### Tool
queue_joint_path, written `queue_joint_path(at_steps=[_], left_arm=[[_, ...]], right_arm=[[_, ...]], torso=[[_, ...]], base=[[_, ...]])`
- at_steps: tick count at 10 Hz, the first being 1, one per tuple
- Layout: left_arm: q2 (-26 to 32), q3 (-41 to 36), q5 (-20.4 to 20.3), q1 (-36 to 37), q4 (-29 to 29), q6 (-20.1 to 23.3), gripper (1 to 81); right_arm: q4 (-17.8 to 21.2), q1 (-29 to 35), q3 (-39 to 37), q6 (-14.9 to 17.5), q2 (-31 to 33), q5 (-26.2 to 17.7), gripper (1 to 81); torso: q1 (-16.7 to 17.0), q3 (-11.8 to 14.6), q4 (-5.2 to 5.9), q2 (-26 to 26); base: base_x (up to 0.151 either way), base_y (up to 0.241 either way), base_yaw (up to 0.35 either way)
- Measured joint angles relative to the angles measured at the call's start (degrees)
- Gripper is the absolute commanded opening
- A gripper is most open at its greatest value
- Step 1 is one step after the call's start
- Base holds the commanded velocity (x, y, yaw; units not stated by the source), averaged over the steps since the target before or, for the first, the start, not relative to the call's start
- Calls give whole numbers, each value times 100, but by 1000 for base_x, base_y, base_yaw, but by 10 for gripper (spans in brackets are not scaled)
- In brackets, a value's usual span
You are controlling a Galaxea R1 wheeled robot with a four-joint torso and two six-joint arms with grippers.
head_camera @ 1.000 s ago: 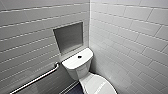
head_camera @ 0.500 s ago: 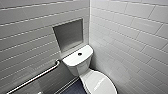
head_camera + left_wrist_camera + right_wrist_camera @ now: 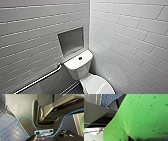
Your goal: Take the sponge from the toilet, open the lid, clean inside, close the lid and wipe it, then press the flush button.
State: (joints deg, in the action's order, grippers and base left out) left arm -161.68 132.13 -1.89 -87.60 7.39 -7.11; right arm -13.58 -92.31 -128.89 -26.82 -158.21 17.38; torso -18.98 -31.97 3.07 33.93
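The white toilet (image 3: 82,72) stands in the corner of two tiled walls, low in the head view. Its oval lid (image 3: 98,86) lies down over the bowl. The small dark flush button (image 3: 80,58) sits in the middle of the flat cistern top. The bright green sponge (image 3: 142,116) looms very close in the right wrist view, creased where my right gripper (image 3: 134,139) is shut on it. A sliver of the same green sponge (image 3: 82,124) shows at the edge of the left wrist view. My left gripper is open and holds nothing.
A metal grab bar (image 3: 40,80) slants along the left wall beside the cistern. A grey recessed niche (image 3: 71,41) sits in the wall above the cistern. The floor (image 3: 7,126) is dark blue tile. A blue cable (image 3: 25,117) loops across the robot's body.
The head view has shifted slightly. Nothing else has visibly changed.
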Motion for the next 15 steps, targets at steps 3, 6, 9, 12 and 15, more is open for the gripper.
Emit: queue_joint_path(at_steps=[3, 6, 9, 12, 15], left_arm=[[-6, 1, 7, -40, -1, 0, 811], [-6, 1, 35, -121, -1, 0, 811], [-6, 1, 52, -160, 0, 0, 811], [-11, 9, 63, -182, 0, 0, 811], [-149, 235, 63, -158, 0, 0, 811]], right_arm=[[-17, -46, -11, 0, -33, -49, 10], [-22, -99, -46, 1, -37, -68, 10], [-30, -133, -60, 1, -37, -105, 10], [-37, -149, -63, 1, -37, -121, 10], [-37, -149, -256, 0, -160, -146, 10]], torso=[[420, 586, 0, -632], [833, 1196, 0, -1257], [1130, 1557, 0, -1659], [1169, 1635, 0, -1701], [1176, 1666, 0, -1696]], base=[[0, 0, 0], [0, 0, 0], [0, 0, 0], [0, 0, 0], [0, 0, 0]])
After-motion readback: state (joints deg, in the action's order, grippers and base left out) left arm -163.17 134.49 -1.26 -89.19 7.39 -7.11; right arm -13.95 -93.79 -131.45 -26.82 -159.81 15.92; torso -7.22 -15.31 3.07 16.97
